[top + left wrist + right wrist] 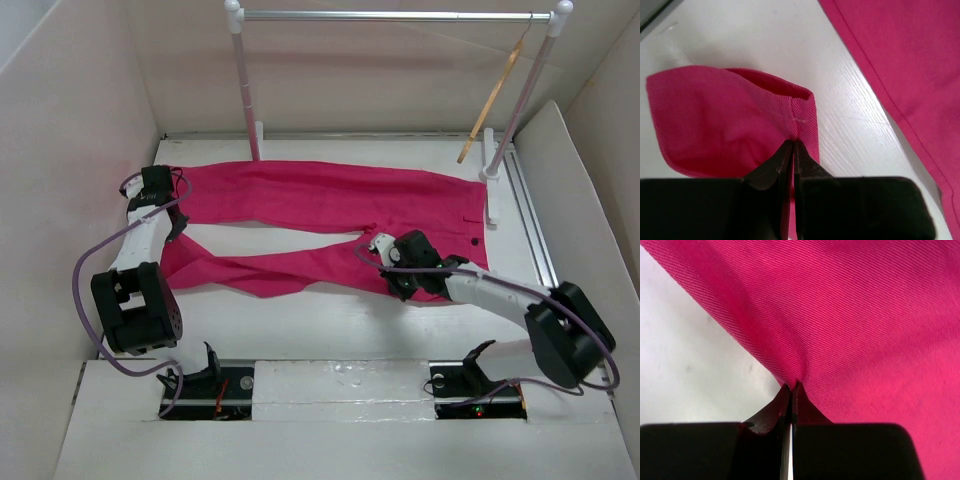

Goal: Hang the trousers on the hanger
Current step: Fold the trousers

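The magenta-pink trousers (320, 195) lie flat across the table, legs to the left and waist to the right. My left gripper (177, 227) is shut on the hem of the near leg; in the left wrist view the fingertips (793, 144) pinch the folded hem (730, 120) at its seam. My right gripper (380, 249) is shut on the cloth's edge near the crotch, as the right wrist view (791, 386) shows with the trousers (855, 325) beyond. The tan wooden hanger (495, 95) hangs from the right end of the rail, apart from both grippers.
A rack with white posts (247, 90) and a grey rail (395, 16) stands at the back. White walls enclose the table on the left, right and back. A metal track (530, 220) runs along the right side. The far leg (900, 60) lies beside the left gripper.
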`<action>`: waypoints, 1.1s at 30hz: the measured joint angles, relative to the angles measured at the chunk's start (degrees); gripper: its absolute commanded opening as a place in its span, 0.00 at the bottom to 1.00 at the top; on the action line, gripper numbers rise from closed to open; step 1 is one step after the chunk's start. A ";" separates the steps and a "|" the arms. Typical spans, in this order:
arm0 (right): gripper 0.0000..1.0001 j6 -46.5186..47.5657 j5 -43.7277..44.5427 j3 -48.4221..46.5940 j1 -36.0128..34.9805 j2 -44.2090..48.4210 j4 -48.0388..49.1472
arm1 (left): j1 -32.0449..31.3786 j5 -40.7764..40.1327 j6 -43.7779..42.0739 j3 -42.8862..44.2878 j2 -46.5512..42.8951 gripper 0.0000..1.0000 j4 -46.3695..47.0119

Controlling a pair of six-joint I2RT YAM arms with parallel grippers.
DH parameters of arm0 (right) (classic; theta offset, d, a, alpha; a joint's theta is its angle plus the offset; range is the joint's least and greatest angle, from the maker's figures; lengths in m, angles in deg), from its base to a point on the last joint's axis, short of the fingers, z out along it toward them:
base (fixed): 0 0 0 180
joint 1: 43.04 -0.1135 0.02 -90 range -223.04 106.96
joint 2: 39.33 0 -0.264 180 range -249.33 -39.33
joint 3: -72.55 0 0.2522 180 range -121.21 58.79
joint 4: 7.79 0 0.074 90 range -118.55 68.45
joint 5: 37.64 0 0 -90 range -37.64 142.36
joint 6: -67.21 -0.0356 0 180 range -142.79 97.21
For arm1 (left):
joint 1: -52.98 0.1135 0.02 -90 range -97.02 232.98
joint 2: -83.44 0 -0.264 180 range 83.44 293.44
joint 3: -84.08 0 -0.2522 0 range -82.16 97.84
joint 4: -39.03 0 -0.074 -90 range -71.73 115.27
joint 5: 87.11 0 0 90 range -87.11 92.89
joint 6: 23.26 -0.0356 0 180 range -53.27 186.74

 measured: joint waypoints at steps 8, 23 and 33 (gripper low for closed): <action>0.00 -2.54 -4.09 6.12 -0.26 13.25 -7.06 | 0.79 -3.54 0.85 13.31 1.99 0.00 -4.07; 0.64 -4.46 -7.98 6.73 -1.51 20.59 -19.30 | 1.90 -8.13 -1.40 26.38 24.22 0.61 -10.64; 0.06 -2.49 -8.31 -2.64 0.70 22.64 -19.41 | 4.52 -7.48 0.26 6.10 1.88 0.59 -3.91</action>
